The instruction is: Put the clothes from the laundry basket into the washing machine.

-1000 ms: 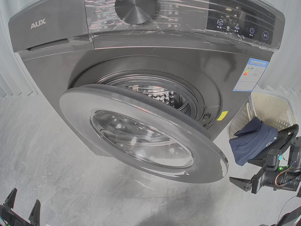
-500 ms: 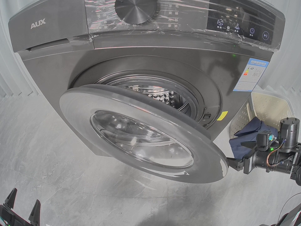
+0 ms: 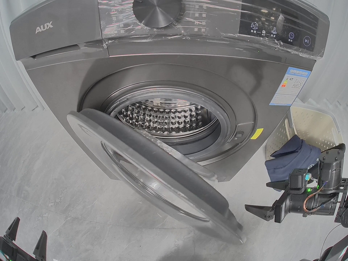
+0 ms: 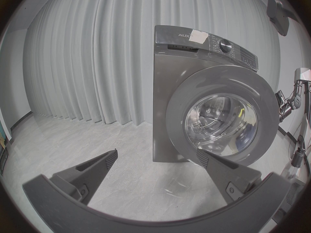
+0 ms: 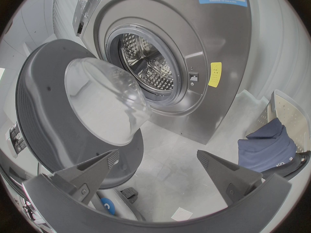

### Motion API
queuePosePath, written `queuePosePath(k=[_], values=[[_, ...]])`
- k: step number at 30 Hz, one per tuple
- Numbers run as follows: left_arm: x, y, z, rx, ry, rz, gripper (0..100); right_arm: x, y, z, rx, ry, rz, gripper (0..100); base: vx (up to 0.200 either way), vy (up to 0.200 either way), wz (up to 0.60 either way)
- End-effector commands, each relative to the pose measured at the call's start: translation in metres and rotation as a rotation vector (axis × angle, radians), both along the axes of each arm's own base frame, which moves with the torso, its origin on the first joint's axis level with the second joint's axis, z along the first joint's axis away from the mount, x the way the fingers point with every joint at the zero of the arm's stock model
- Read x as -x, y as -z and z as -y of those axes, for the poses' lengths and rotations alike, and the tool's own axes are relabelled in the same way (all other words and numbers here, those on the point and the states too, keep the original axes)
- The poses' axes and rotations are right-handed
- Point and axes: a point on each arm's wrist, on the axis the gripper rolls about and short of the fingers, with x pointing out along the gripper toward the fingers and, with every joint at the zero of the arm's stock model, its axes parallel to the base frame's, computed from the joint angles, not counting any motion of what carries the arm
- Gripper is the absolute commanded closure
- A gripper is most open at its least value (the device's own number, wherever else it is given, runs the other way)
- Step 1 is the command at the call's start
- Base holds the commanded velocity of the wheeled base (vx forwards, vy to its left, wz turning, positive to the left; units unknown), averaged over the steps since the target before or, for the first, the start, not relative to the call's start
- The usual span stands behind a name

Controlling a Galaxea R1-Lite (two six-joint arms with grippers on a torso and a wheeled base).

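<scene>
Pale grey marble-look floor tiles (image 3: 90, 200), pleated white curtain (image 4: 81, 65) behind. Brushed-grey washing machine (image 3: 65, 73) w/ its round door (image 3: 156, 171) hanging wide open, bulging clear glass bowl in the middle, dimpled steel drum (image 3: 163, 116) showing inside. Perforated cream plastic laundry basket (image 3: 319, 124) sits just beside the machine on the robot's right, soft navy clothes (image 3: 290, 160) draped over its front rim. Right pincer (image 3: 260, 196) is low near the basket, fingers apart, holding nothing. Left pincer (image 3: 29, 227) is well above the floor, also apart.
</scene>
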Motion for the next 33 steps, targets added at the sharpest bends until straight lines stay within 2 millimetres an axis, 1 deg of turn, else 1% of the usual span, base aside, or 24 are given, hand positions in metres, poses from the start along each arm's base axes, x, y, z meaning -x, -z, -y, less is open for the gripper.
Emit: queuePosePath(k=[1,3,6,8,15,20,22,25,27,28,29,31,33], values=[[0.000,0.004,0.000,0.001,0.000,-0.003,0,-0.005,-0.005,-0.002,-0.012,0.008,0.023,0,0.000,0.000,0.00],[0.000,0.004,0.000,0.001,0.000,-0.003,0,-0.015,-0.003,-0.007,-0.010,0.019,0.005,0,-0.100,0.000,0.00],[0.000,0.004,0.000,0.001,0.000,-0.003,0,-0.022,-0.004,-0.015,-0.016,0.015,-0.002,0,-0.200,0.000,0.00],[0.000,0.004,0.000,0.001,0.000,-0.003,0,-0.024,-0.002,-0.020,-0.015,-0.001,-0.009,0,-0.200,0.000,0.00],[0.000,0.004,0.000,0.001,0.000,-0.003,0,-0.009,0.000,-0.041,-0.027,-0.102,-0.035,0,0.000,0.000,0.00],[0.000,0.004,0.000,0.001,0.000,-0.003,0,0.008,-0.003,-0.055,-0.057,-0.189,-0.048,0,0.000,0.000,0.00],[0.000,0.004,0.000,0.001,0.000,-0.003,0,0.015,-0.007,-0.055,-0.077,-0.202,-0.043,0,0.000,0.000,0.00],[0.000,0.004,0.000,0.001,0.000,-0.003,0,0.014,-0.008,-0.053,-0.082,-0.186,-0.039,0,0.000,0.000,0.00],[0.000,0.004,0.000,0.001,0.000,-0.003,0,0.003,-0.010,-0.045,-0.064,-0.071,-0.011,0,0.000,0.000,0.00],[0.000,0.004,0.000,0.001,0.000,-0.003,0,0.003,-0.010,-0.045,-0.064,-0.071,-0.011,0,0.000,0.000,0.00],[0.000,0.004,0.000,0.001,0.000,-0.003,0,-0.007,-0.013,-0.039,-0.066,-0.011,0.003,0,0.000,0.000,0.00],[0.000,0.004,0.000,0.001,0.000,-0.003,0,-0.018,-0.014,-0.040,-0.066,0.017,0.007,0,0.000,0.000,0.00],[0.000,0.004,0.000,0.001,0.000,-0.001,0,-0.030,-0.015,-0.046,-0.068,0.033,0.012,0,0.000,0.000,0.00]])
